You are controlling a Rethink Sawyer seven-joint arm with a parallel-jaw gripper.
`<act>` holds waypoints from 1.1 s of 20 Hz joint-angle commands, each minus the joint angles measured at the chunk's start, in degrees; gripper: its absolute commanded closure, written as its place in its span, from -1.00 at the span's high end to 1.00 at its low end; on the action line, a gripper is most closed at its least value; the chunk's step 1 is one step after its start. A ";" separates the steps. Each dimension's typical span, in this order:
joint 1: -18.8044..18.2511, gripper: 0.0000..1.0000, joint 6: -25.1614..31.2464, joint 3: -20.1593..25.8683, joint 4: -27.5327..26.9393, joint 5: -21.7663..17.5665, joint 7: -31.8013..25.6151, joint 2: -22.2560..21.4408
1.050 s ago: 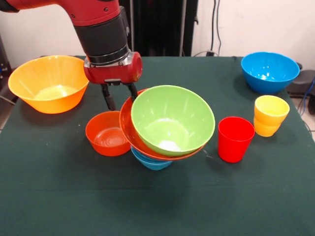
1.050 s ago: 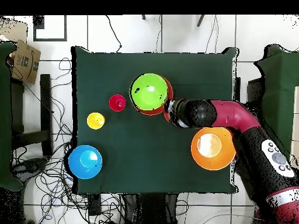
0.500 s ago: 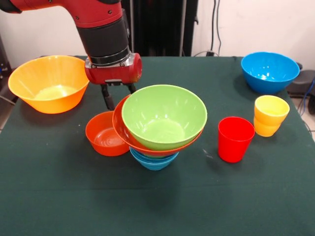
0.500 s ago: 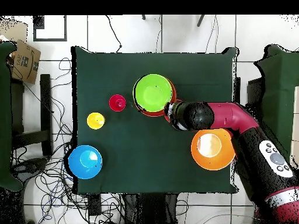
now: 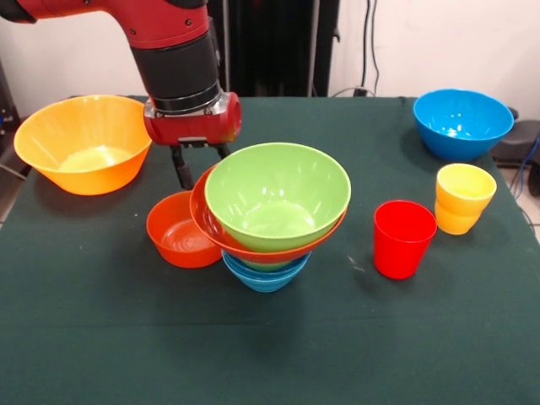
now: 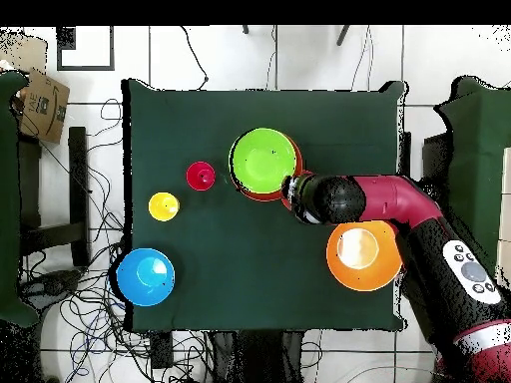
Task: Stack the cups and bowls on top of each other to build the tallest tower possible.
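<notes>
Arm [image 5: 160, 29] was red with a black ribbed wrist band, silver ring, dark gripper [image 5: 201, 162] fingers.

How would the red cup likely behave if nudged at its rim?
The red cup stands upright, taller than wide and narrower at the base, so it probably tips easily. It looks like thin plastic, likely light. Once down it would likely roll in a curve.

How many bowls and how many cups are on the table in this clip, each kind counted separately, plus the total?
Bowls: 7. Loose: large orange, blue, small red-orange. Stacked: green in red-orange over another green in small blue.
Cups: 2. Red, yellow.
Total: 9
</notes>
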 commanded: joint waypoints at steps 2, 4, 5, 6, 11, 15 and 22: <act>0.02 1.00 -1.35 -0.79 2.80 -4.77 -9.61 0.09; 0.17 1.00 -1.26 -0.77 3.35 -4.46 -8.99 -0.57; 0.24 1.00 -1.13 -0.73 3.44 -4.33 -8.83 -0.80; 0.35 1.00 -0.90 -0.55 3.69 -4.03 -8.67 -1.37; 0.76 1.00 1.50 0.46 6.01 -1.12 -6.98 -5.74; 1.01 1.00 2.32 1.04 7.21 0.56 -6.07 -7.70; 1.47 1.00 2.93 1.15 8.25 2.51 -5.37 -9.32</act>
